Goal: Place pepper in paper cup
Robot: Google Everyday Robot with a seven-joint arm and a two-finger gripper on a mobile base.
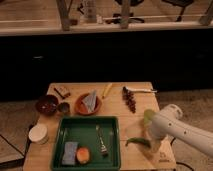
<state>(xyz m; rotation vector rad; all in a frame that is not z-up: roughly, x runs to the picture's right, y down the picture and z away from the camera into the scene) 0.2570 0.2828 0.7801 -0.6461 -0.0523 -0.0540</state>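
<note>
Single camera is looking steeply down at the whole wooden surface [118,108] from beyond its near edge, mid-range; gripper [150,136] is sitting lower right.

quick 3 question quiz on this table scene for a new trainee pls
1. True or false: the pepper lies inside the paper cup.
2. The end effector, at the right edge of the table, is nearest to: A) pepper B) paper cup C) dark bowl
3. Fill in: the pepper lies on the table just right of the green ____.
Key: 1 false; 2 A; 3 tray.
</note>
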